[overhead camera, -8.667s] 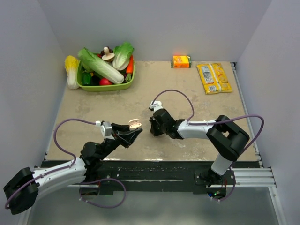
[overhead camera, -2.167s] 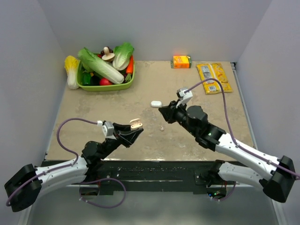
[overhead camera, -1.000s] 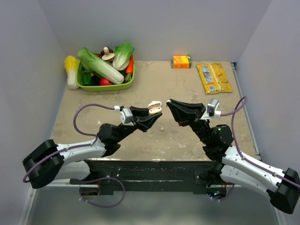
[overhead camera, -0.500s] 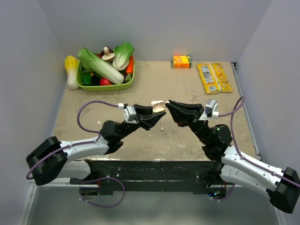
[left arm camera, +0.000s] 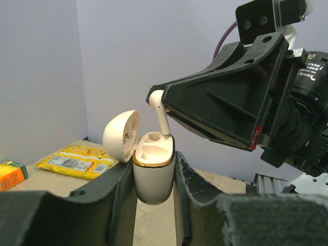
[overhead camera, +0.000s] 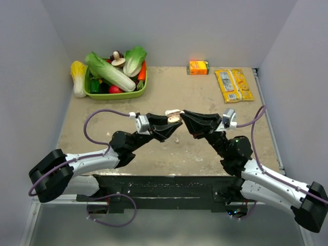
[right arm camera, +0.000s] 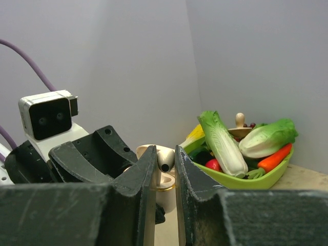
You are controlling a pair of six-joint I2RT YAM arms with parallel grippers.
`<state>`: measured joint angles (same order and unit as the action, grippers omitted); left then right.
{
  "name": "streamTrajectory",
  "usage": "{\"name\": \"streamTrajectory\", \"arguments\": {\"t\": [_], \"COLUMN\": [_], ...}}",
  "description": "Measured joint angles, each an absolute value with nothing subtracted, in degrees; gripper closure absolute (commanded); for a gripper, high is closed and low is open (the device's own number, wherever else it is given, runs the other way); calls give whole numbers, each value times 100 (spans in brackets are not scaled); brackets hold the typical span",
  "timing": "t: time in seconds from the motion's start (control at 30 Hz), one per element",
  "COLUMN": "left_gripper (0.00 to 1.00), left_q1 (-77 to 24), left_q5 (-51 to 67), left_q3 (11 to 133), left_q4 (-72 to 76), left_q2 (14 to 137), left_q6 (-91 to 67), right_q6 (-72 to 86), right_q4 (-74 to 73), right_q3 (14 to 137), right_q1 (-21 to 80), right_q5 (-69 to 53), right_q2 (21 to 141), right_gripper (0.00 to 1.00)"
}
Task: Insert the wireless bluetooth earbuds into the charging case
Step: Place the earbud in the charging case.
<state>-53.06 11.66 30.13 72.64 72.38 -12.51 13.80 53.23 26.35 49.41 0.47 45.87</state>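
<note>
Charging case (left arm camera: 152, 171): standing upright with lid swung open, gripped by the narrowly set left gripper (left arm camera: 151, 177) and hanging above mid-table. Pinching one earbud (left arm camera: 160, 108) in the right gripper (right arm camera: 165, 156), closed tight on it, stem tip meeting the case's open top. Lying on the table (overhead camera: 123, 105) just near of both grippers: a second earbud (overhead camera: 177, 139).

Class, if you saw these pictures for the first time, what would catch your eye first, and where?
Over the table's middle, the left gripper clamps the open charging case while the right gripper holds a white earbud stem-down at its socket. A green basket of vegetables brightens the far left corner.
</note>
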Motion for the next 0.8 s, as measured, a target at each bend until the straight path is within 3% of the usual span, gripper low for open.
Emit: {"name": "streamTrajectory", "arguments": {"t": [0.8], "left_gripper": [100], "left_q1": [-5319], "left_q5": [1205], "left_q3": [3041], "left_q4": [7192], "left_q2": [7253], "left_q6": [-1288], "right_q6": [1229], "right_q4": [5317], "right_q3": [2600], "right_q1": [4950], "right_q5": [213], "right_q2": [4628], "right_gripper": [100]}}
